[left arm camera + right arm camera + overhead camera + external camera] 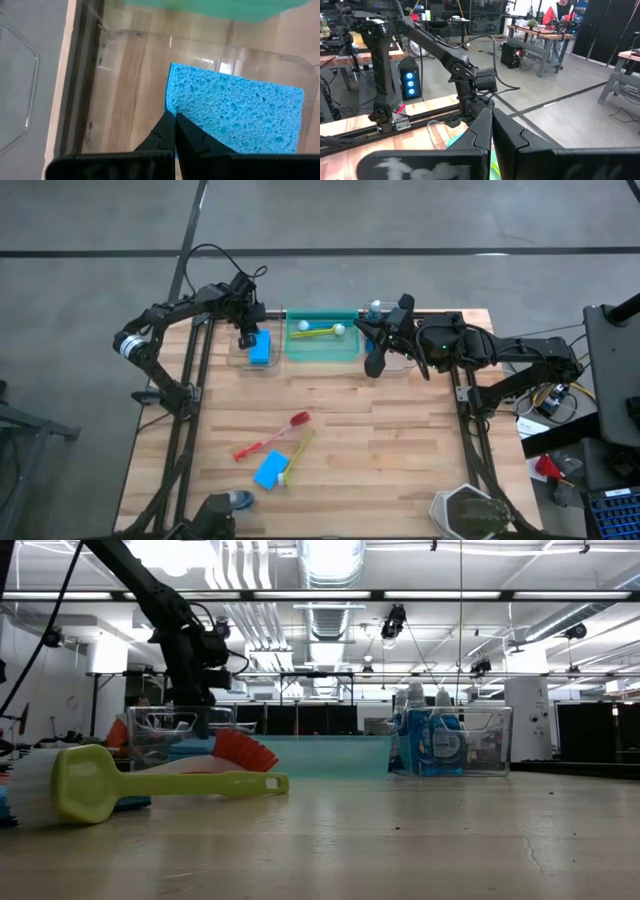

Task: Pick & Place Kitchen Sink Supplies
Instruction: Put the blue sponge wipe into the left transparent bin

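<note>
A blue sponge (pixel 240 115) lies flat in the clear bin (pixel 240 360) at the table's far left. My left gripper (pixel 174 116) points steeply down into that bin, shut, its tips at the sponge's edge. My right gripper (pixel 492 112) hovers shut, high over the far right clear bin (pixel 400 365), which holds bottles of blue liquid (pixel 430 740). The green bin (pixel 322 345) between them holds a yellow brush (pixel 318 331). On the open table lie a red brush (pixel 272 436), a yellow brush (pixel 298 452), another blue sponge (pixel 268 471) and a small bottle (pixel 241 500). My left gripper's shut fingertips (pixel 167 125) stand at one short edge of the sponge (pixel 172 102), coming from above at a steep slant. I cannot tell whether they touch it. The sponge lies flat on the bin's floor.
A camera mount (pixel 215 515) sits at the near edge and a dark object (pixel 470 515) at the near right corner. Bare wood (pixel 400 440) spreads over the table's middle and right. Beyond the far edge is workshop floor.
</note>
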